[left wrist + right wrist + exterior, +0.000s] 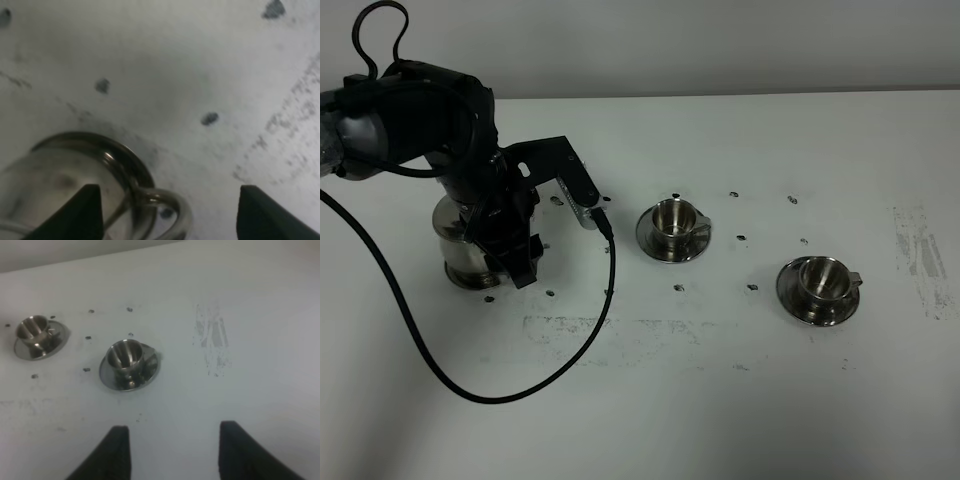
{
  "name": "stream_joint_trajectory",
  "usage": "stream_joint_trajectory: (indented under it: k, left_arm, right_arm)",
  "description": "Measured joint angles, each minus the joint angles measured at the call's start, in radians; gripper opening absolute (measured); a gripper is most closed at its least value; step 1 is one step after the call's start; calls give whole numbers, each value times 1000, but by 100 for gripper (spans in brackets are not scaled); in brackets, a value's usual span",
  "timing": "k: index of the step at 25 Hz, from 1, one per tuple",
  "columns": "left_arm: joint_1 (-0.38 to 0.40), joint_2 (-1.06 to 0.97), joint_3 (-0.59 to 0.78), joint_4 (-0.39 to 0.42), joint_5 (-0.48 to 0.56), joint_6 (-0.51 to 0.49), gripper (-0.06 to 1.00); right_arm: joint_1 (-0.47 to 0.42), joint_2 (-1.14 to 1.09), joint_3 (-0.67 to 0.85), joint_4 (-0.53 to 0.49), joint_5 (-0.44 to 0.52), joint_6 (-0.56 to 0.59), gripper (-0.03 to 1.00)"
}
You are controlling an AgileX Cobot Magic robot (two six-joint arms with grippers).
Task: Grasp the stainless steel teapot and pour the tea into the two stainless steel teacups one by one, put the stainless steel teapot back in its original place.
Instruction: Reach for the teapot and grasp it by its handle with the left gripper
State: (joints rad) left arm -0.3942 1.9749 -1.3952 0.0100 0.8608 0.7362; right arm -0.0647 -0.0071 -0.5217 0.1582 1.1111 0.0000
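Observation:
The stainless steel teapot point(458, 243) stands at the left of the table, mostly hidden under my left arm. In the left wrist view its steel body point(55, 185) and loop handle point(167, 207) show. My left gripper point(516, 265) point(170, 215) is open, with one finger on each side of the handle and not closed on it. Two stainless steel teacups on saucers stand to the right: the nearer one point(673, 222) point(31, 329) and the farther one point(823, 278) point(125, 354). No tea shows in them. My right gripper point(172, 452) is open and empty, short of the cups.
A black cable point(470, 385) loops from the left arm across the table in front of the teapot. Small dark marks point(740, 238) dot the white table point(740, 400) around the cups. A scuffed patch point(920, 260) lies at the right.

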Motion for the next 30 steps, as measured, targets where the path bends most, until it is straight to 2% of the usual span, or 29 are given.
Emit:
stream_joint_trajectory:
  k: [3, 8, 12, 15, 19, 23, 26, 28, 30]
  left_arm:
    - [0, -13, 0, -2, 50, -2, 56]
    - [-8, -21, 0, -4, 60, -2, 56]
    - [-51, -47, 0, 1, 34, -10, 56]
    - [-106, -95, 1, 51, 37, -69, 56]
    - [-187, -175, 73, 182, 23, -267, 56]
    - [-236, -244, 198, 249, -21, -443, 56]
    - [-257, -276, 272, 322, -38, -605, 56]
    - [-258, -279, 312, 387, -51, -752, 56]
    - [-258, -279, 344, 440, -94, -869, 56]
  right_arm:
    - [0, 0, 0, 0, 0, 0, 40]
    - [0, 0, 0, 0, -1, 0, 40]
    - [0, 0, 0, 0, -1, 0, 40]
    - [0, 0, 0, 1, -1, 0, 40]
    - [0, 0, 0, 1, -1, 0, 40]
    - [0, 0, 0, 1, -1, 0, 40]
    - [0, 0, 0, 1, -1, 0, 40]
    - [0, 0, 0, 1, -1, 0, 40]
    - [0, 0, 0, 1, -1, 0, 40]
